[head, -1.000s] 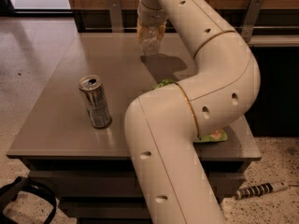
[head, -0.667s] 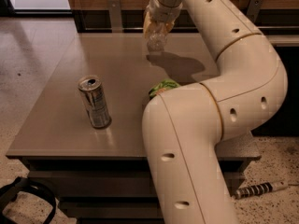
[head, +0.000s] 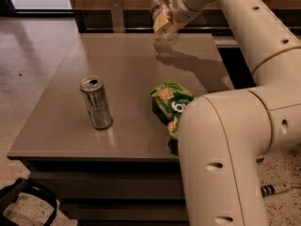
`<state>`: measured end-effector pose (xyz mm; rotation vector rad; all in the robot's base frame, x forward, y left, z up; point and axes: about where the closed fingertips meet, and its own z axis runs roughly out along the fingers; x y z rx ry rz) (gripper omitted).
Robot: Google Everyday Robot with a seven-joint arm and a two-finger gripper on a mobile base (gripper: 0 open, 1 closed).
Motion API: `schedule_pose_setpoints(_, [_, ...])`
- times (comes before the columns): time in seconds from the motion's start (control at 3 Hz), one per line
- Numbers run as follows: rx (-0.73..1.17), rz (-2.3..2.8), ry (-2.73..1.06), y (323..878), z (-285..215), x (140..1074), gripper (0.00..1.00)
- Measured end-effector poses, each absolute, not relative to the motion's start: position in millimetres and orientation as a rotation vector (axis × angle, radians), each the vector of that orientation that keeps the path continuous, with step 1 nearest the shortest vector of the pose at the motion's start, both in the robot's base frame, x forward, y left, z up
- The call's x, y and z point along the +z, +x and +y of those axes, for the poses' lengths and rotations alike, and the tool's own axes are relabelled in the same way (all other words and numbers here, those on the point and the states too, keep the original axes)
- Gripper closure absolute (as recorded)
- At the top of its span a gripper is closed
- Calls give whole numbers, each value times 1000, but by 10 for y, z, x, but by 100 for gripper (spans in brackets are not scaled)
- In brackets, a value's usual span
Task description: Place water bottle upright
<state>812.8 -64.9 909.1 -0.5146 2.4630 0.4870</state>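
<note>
The room is showing a pale tiled floor (head: 37, 46) and a dark wooden wall behind, and in the middle a grey desk (head: 127, 69) is standing. I am watching the far edge of this desk, because the hand (head: 167, 21) is hanging there and it is gripping the water bottle (head: 164, 34) around its middle band, with the fingers closed on it.

Compared with a second ago, the big white arm (head: 244, 27) is swinging out to the right side, so more of the desk is now showing. The hand is no longer coming down on the bottle from above; it is now reaching it from the right. The bottle is sitting a little more to the right than before, and its white cap (head: 154, 0) is now visible, pointing up and a bit to the left. So the bottle is leaning, not truly vertical. Its clear bottom is low over the far part of the desk, but I cannot tell if it is touching the surface or not.

The silver can (head: 96, 102) is standing in the same place near the front left, and the green snack bag (head: 170, 102) is lying beside the arm, both well apart from the bottle.

For the task, I am judging that the placing is close but not finished: the bottle is needing to be straightened and lowered before I am letting it go, otherwise it may tip over.
</note>
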Motion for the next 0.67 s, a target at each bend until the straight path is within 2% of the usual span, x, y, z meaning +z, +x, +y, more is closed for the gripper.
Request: schedule_pose_setpoints(0.67, [558,2345,-612,8108,-777,9118,100])
